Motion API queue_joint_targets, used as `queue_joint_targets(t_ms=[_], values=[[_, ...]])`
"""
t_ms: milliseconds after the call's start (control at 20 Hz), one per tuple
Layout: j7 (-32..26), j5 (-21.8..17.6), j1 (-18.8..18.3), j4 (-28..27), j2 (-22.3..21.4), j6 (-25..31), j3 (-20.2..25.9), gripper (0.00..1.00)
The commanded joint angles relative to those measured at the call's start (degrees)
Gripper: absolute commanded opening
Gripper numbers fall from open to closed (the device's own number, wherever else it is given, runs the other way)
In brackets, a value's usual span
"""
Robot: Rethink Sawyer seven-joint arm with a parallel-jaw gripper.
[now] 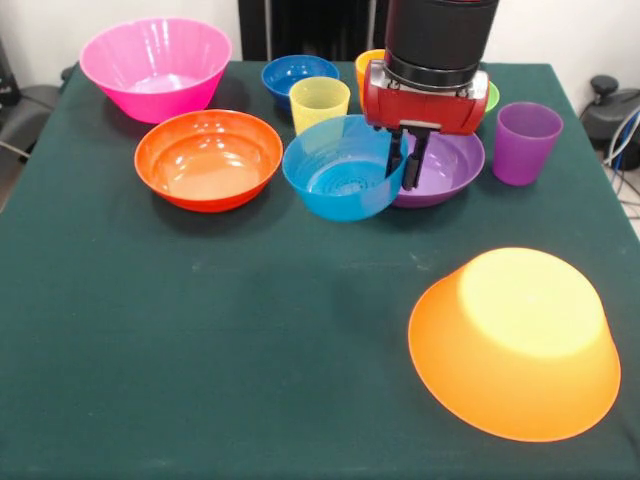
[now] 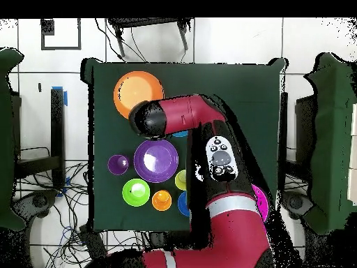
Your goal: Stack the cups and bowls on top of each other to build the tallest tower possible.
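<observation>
The gripper (image 1: 410, 160) hangs over the middle of the dark green table (image 1: 200, 380), its dark fingers (image 1: 414, 168) straddling the right-hand rim of the light blue bowl (image 1: 340, 170), one inside the wall and one outside; they look closed onto the rim, and the bowl sits tilted, its right side raised. Just behind the fingers lies the purple bowl (image 1: 455, 165), upright, partly hidden by the blue one. The purple cup (image 1: 526, 142) stands upright just right of it. The yellow cup (image 1: 319, 103) stands upright behind the blue bowl, with the dark blue bowl (image 1: 298, 75) behind that. An orange cup (image 1: 366, 66) and a green bowl (image 1: 492, 95) show only as slivers behind the red wrist. To the left sits the orange-red bowl (image 1: 208, 158), mouth up, and the large pink bowl (image 1: 155, 65) stands at the far left corner. The big yellow-orange bowl (image 1: 515, 340) lies mouth down near the front right, well apart from the rest, with nothing on it. From overhead, the arm (image 2: 209, 139) covers most of the cluster; the purple bowl (image 2: 155, 160) shows clear of it, and the inverted yellow-orange bowl (image 2: 132, 89) is partly covered.
</observation>
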Motion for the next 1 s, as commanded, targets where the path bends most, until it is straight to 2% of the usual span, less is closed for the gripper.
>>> queue_joint_targets(t_ms=[50,200,350,450,600,800,1000], values=[[0.9,-2.8,0.4,1.0,-1.1,-0.5,-2.1,0.0],[2.7,-3.2,2.6,-5.3,3.3,1.1,-2.8,0.0],[6.6,-2.8,7.3,-15.2,9.1,3.5,-4.1,0.0],[8.5,-2.4,10.2,-20.6,11.1,6.7,-5.7,0.0],[10.3,-0.4,12.9,-24.8,12.1,11.0,-7.5,0.0],[12.5,2.3,15.8,-28.1,13.6,13.8,-8.9,0.0],[13.2,3.5,18.8,-33.4,14.5,20.7,-11.4,0.0]])
